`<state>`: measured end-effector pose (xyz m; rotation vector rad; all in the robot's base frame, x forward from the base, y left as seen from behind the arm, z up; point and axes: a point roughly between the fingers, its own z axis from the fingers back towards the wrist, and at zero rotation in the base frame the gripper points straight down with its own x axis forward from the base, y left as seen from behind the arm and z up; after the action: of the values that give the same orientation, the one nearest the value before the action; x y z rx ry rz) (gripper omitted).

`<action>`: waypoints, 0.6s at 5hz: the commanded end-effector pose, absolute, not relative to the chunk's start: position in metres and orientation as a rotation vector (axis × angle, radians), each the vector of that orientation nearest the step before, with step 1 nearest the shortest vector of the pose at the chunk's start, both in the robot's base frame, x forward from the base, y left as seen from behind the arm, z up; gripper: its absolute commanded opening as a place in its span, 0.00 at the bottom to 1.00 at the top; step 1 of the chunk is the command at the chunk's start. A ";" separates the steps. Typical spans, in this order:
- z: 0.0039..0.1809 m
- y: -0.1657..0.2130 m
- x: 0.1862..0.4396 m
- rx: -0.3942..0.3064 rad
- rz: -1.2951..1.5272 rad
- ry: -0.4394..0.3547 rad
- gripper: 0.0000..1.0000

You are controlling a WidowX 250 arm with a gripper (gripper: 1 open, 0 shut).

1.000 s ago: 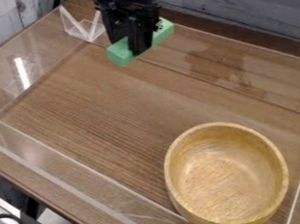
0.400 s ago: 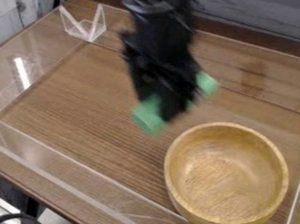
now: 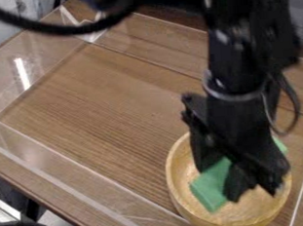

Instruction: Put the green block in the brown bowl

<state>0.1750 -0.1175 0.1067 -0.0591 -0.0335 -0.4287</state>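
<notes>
The green block is held tilted in my gripper, whose black fingers are shut on its middle. Its lower end hangs inside the brown bowl, just above the bowl's floor, and its upper end pokes out to the right of the fingers. The bowl sits at the front right of the wooden table. My arm covers much of the bowl's far rim and its interior.
Low clear acrylic walls fence the wooden table on the left and front. The table's front edge drops away at the lower left. A black cable crosses the back left corner.
My gripper has carried the green block from the back of the table forward and to the right, and has come down so that the block hangs in the brown bowl.
</notes>
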 end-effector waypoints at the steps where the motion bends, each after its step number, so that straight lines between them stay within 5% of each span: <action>1: 0.112 -0.108 0.178 -0.065 -0.367 -0.067 0.00; 3: 0.113 -0.105 0.178 -0.078 -0.355 -0.078 0.00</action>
<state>0.1733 -0.1036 0.1046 -0.0643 -0.0362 -0.3598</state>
